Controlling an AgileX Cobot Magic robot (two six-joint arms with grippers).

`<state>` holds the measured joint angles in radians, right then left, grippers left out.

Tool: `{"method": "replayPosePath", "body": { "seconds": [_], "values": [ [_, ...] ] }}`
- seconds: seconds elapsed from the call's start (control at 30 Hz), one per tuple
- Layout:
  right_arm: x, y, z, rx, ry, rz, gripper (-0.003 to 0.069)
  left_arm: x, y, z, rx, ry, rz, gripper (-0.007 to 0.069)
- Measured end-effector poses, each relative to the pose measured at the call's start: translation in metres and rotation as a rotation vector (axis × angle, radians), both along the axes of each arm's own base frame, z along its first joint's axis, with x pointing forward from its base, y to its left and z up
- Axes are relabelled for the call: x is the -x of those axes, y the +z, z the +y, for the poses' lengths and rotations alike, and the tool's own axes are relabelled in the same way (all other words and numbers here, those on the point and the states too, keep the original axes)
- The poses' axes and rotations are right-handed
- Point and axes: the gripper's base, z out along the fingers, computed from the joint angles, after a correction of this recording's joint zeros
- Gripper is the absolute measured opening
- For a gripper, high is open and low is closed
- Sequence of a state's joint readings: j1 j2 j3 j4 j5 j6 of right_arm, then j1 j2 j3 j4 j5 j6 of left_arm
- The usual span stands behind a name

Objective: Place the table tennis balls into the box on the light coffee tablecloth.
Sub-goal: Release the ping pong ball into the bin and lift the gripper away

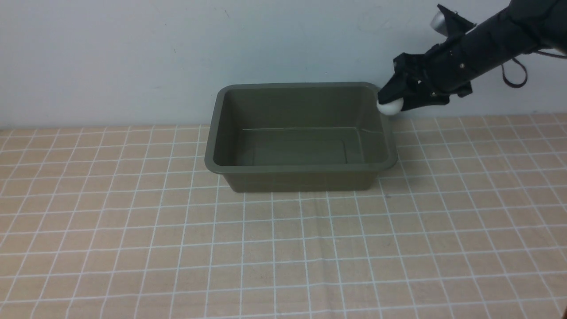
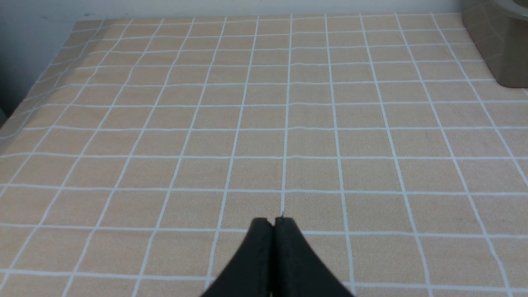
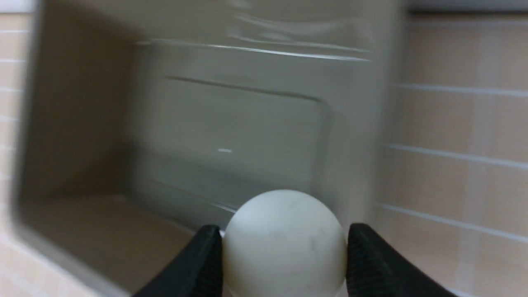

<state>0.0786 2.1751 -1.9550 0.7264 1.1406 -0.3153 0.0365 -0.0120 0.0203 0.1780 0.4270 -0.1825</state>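
The light peach-tan tablecloth with its thin white grid [image 1: 133,243] is lying flat. The rectangular dark olive-green plastic box with the flared rim [image 1: 301,167] is sitting on it toward twelve o'clock from the robot. The box's floor is showing bare, so no ball is in it yet.

The right gripper [image 1: 390,101] is hanging above the rim at the box's two o'clock corner. Its jaws are clamping the small plain white matte table tennis ball [image 1: 390,107] on both sides. The wrist view is showing the ball above the edge of the box's interior. I judge the carry nearly done, with a short move toward eight o'clock and the release remaining.

The left gripper [image 2: 273,225] is hovering over bare cloth with jaws pressed together on nothing, the box lying toward its two o'clock.
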Motion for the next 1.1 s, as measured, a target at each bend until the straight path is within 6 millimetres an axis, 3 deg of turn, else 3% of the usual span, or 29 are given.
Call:
{"method": "replayPosePath", "body": {
  "seconds": [0.23, 0.33, 0.47, 0.67, 0.9, 1.1],
  "values": [
    [0.007, 0.002, 0.058, 0.021, 0.099, -0.104, 0.0351, 0.000, 0.000, 0.000, 0.000, 0.000, 0.000, -0.0069],
    [0.014, 0.000, 0.095, 0.128, 0.173, -0.204, 0.0351, 0.000, 0.000, 0.000, 0.000, 0.000, 0.000, -0.0069],
    [0.021, -0.002, 0.118, 0.253, 0.203, -0.275, 0.0351, 0.000, 0.000, 0.000, 0.000, 0.000, 0.000, -0.0069],
    [0.020, -0.015, 0.122, 0.354, 0.148, -0.256, 0.0351, 0.000, 0.000, 0.000, 0.000, 0.000, 0.000, -0.0069],
    [0.017, -0.053, 0.121, 0.411, 0.167, -0.138, 0.0351, 0.000, 0.000, 0.000, 0.000, 0.000, 0.000, -0.0069],
    [0.016, -0.055, 0.122, 0.402, 0.165, -0.131, 0.0405, 0.000, 0.000, 0.000, 0.000, 0.000, 0.000, -0.0069]
  ]
}}
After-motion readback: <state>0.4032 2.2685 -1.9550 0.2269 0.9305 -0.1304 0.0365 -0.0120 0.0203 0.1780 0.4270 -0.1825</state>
